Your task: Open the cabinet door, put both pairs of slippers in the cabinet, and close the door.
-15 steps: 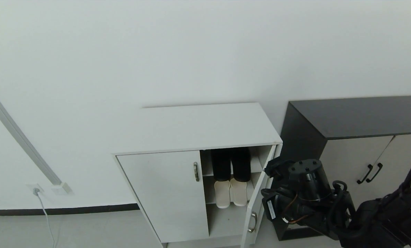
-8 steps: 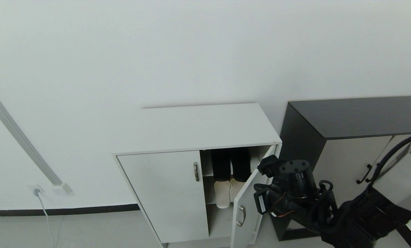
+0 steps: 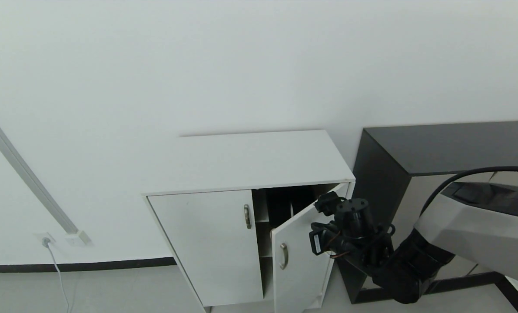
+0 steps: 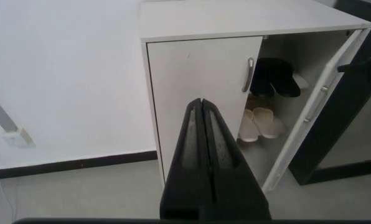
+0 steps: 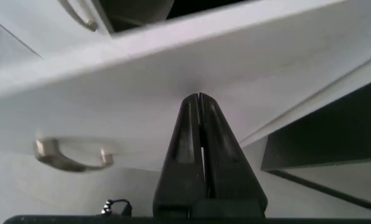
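Cabinet (image 3: 250, 161) stood white against the wall (image 3: 198, 65), left door (image 3: 207, 248) shut, right door (image 3: 298, 261) roughly half open and hinged on the side nearer the dark cabinet (image 3: 437, 148). In the left wrist view both pairs lay inside the right compartment: black slippers (image 4: 277, 68) on the upper shelf, pale slippers (image 4: 260, 123) on the shelf below.

Right gripper (image 5: 200, 96) had its fingers pressed together with nothing between them, tips touching the outer face of the right door. Left gripper (image 4: 201, 101) was likewise closed on nothing, held well back from the cabinet and facing it.

Handling, as judged:
- The door looked like a stiff, flat laminate panel, probably light and free on its hinges.
- Its face appeared smooth, so the closed tips could skate sideways under a slanted push.
- Best contact seemed to be on the outer face towards the free edge, near the handle (image 3: 283, 255), where leverage is greatest. No grasp seemed needed.
- The slippers looked soft and light, and sat far enough in that the door seemed likely to clear them.

Room: pale grey floor (image 3: 111, 291), a black skirting strip (image 3: 89, 264), a socket (image 3: 45, 239) with a white cable (image 3: 61, 278) hanging from it. The dark cabinet stood just beside the white one.
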{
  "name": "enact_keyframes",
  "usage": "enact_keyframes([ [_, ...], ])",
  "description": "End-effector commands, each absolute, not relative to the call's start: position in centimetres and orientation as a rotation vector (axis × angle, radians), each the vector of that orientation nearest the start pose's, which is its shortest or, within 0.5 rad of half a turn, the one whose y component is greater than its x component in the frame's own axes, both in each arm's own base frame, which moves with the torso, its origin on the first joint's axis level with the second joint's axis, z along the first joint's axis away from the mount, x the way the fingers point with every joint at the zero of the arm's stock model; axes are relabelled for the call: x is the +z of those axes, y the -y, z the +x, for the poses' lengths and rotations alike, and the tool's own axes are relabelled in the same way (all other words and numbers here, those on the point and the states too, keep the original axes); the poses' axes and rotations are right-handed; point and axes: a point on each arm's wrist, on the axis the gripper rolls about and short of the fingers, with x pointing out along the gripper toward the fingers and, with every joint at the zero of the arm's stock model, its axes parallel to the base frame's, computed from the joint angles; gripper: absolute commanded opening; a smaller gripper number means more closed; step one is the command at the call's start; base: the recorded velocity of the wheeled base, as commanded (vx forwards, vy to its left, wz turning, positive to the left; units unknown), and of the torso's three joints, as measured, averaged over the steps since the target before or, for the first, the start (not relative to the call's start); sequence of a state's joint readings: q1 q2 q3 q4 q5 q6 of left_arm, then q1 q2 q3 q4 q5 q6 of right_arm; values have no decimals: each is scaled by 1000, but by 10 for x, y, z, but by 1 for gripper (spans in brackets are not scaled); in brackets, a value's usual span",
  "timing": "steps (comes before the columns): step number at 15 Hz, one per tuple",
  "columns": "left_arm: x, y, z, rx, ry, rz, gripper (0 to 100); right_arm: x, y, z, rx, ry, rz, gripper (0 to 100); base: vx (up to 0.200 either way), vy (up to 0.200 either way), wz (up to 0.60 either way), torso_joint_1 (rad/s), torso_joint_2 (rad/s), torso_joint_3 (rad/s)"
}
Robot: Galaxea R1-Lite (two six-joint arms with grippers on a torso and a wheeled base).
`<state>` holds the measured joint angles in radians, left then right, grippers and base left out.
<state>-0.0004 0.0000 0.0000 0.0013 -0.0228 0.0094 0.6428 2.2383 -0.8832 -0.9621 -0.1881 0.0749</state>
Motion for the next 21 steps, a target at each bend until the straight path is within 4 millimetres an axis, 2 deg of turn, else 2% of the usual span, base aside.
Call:
enact_keyframes([
  [1, 75, 1, -23, -23, -1, 9, 0, 31, -234, 326, 432, -386, -86, 0, 0, 0, 0, 0, 0, 0],
  [6, 75, 1, -23, -23, -1, 9, 0, 30, -242, 349, 423, -331, -53, 0, 0, 0, 0, 0, 0, 0],
  [11, 75, 1, -23, -23, -1, 9, 0, 24, -233, 375, 375, -287, -26, 0, 0, 0, 0, 0, 0, 0],
  [15, 75, 1, -23, -23, -1, 9, 0, 21, -232, 388, 358, -267, -16, 0, 0, 0, 0, 0, 0, 0],
  [21, 75, 1, -23, -23, -1, 9, 0, 20, -228, 396, 342, -259, -10, 0, 0, 0, 0, 0, 0, 0],
])
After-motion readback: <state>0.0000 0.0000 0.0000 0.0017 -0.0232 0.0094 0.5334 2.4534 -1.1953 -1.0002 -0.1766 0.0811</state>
